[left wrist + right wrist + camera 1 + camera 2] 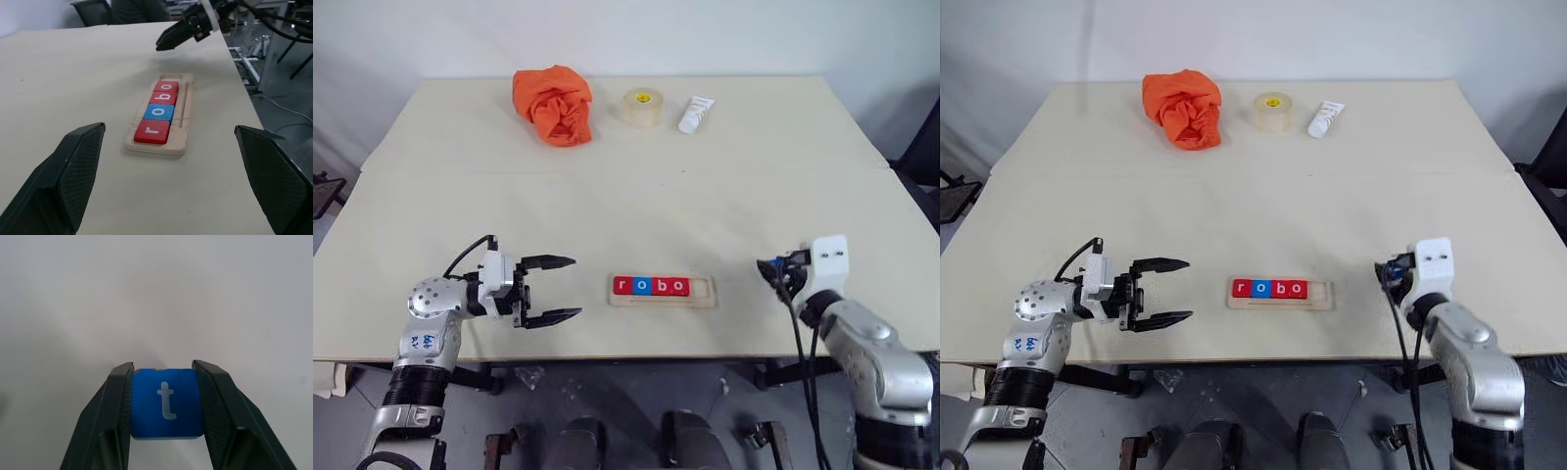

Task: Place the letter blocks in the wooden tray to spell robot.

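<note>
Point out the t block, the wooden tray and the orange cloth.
t block [167,402], right wrist view, its blue face.
wooden tray [704,292], left eye view, bare right end.
orange cloth [554,105], left eye view, its middle.

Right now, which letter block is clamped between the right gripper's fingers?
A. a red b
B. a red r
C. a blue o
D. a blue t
D: the right wrist view shows the right gripper closed on a blue t block, while the wooden tray already reads r, o, b, o.

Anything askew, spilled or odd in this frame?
Nothing stands out. Four letter blocks sit straight in the wooden tray, reading r, o, b, o; the blue t block is clamped squarely in the right gripper.
</note>
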`<state>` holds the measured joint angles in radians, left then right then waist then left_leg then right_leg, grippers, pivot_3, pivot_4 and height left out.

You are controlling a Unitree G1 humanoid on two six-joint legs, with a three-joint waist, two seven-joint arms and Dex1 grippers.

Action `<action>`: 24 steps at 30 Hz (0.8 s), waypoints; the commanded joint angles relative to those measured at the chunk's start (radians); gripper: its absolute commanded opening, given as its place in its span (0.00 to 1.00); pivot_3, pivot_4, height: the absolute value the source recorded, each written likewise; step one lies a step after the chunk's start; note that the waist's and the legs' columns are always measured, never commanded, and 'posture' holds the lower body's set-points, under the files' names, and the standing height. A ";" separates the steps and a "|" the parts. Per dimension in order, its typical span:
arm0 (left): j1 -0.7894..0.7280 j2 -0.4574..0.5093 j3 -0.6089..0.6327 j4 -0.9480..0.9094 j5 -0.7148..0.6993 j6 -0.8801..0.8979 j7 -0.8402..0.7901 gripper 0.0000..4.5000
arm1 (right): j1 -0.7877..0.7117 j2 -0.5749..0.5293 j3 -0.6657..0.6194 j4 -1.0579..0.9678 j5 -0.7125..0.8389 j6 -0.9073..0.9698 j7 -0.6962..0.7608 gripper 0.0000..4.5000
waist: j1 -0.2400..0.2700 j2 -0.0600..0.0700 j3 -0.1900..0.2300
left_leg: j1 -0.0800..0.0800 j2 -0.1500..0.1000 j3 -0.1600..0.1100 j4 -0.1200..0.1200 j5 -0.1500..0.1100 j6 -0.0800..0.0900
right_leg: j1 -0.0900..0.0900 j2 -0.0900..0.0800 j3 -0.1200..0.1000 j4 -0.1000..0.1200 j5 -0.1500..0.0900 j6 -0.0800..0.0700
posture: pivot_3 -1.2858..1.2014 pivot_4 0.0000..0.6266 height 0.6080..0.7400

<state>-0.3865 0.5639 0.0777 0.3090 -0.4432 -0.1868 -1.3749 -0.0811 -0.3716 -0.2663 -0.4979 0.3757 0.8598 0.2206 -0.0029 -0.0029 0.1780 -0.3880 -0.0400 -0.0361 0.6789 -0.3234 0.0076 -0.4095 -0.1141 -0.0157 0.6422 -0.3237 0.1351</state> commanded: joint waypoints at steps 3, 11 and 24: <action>-0.033 -0.002 0.003 0.032 -0.002 -0.026 -0.027 1.00 | 0.032 0.029 0.005 -0.102 0.012 0.036 -0.042 0.41 | 0.000 0.000 0.000 | 0.000 0.000 0.000 0.000 0.000 0.000 | 0.000 0.001 0.000 0.000 0.000 0.000 | 0.52 0.24 1.00; -0.039 -0.004 0.002 0.036 -0.001 -0.030 -0.028 1.00 | 0.054 -0.017 0.016 -0.098 0.017 -0.010 0.027 1.00 | 0.000 0.000 0.000 | 0.000 0.000 0.000 0.000 0.000 0.001 | 0.000 0.001 0.001 0.001 0.000 0.000 | 0.52 0.24 1.00; -0.042 -0.015 -0.007 0.037 0.005 -0.039 -0.022 1.00 | -0.053 -0.518 0.141 0.169 0.051 -0.130 0.627 1.00 | 0.001 -0.001 0.000 | 0.000 0.000 0.001 0.000 0.000 0.003 | 0.001 0.001 -0.002 -0.001 0.000 0.000 | 0.52 0.24 1.00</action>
<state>-0.4214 0.5487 0.0650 0.3618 -0.4371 -0.2115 -1.3971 -0.1206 -0.8644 -0.1269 -0.3545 0.4296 0.7699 0.7879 -0.0016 -0.0035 0.1784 -0.3876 -0.0404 -0.0348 0.6792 -0.3238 0.0102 -0.4085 -0.1128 -0.0179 0.6399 -0.3237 0.1352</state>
